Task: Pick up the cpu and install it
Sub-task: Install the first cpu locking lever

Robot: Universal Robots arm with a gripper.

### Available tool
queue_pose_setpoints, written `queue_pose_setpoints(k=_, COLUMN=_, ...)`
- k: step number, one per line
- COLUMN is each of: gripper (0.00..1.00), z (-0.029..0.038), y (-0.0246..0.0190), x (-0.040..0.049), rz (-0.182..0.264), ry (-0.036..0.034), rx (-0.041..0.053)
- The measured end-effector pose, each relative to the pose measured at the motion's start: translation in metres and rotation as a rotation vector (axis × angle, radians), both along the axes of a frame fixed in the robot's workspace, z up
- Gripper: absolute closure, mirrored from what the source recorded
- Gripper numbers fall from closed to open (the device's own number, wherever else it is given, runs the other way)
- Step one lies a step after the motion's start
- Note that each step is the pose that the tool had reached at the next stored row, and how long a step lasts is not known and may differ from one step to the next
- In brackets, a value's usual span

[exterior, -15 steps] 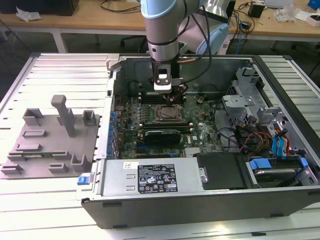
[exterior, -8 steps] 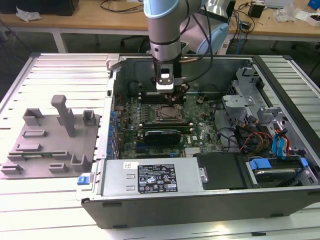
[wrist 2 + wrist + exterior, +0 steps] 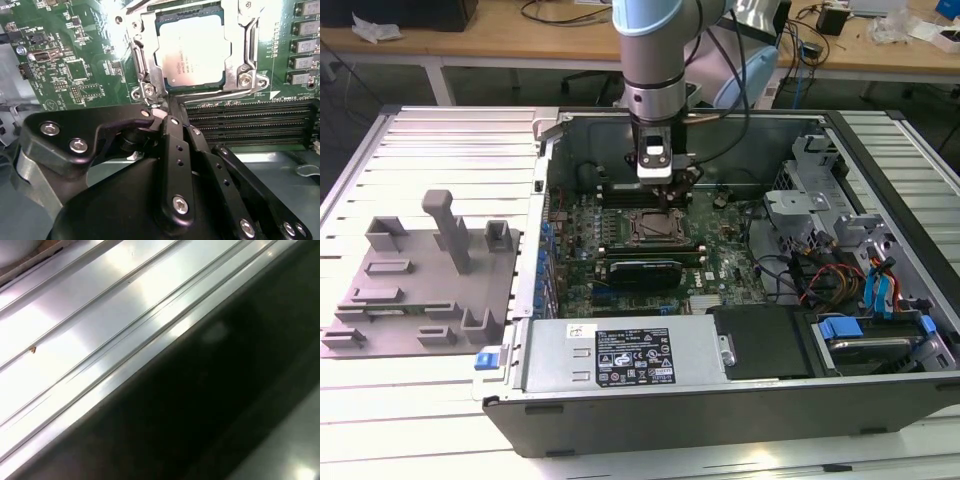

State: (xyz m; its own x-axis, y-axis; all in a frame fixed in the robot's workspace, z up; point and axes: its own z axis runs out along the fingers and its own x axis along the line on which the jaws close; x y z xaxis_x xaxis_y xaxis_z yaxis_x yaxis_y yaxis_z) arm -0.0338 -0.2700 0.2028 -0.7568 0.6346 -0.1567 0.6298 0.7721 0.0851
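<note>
The cpu, a flat square chip with a silvery-white top, lies inside the socket frame on the green motherboard in the second wrist view. Its metal bracket stands around it. My gripper hangs just off the socket's edge, beside the cpu, with its black fingers drawn together and nothing between them. In the exterior view the gripper is inside the open computer case, directly above the far edge of the socket.
Memory slots run beside the socket. A silver box with a white label lines the case's front. Drive cages and blue-tabbed cables are on the exterior view's right, a grey fixture on its left. Ribbed metal tabletop borders the case.
</note>
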Motion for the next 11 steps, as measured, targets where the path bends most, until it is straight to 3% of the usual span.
queue_pose_setpoints(k=4, gripper=0.89, z=0.0097, y=-0.0001, x=0.0000, rz=0.000, ry=0.0003, rx=-0.0002)
queue_pose_setpoints(k=9, gripper=0.89, z=0.0296, y=-0.0001, x=0.0001, rz=0.000, ry=0.0003, rx=-0.0003)
queue_pose_setpoints(k=11, gripper=0.89, z=0.0317, y=-0.0004, x=0.0002, rz=0.000, ry=0.0002, rx=0.0000)
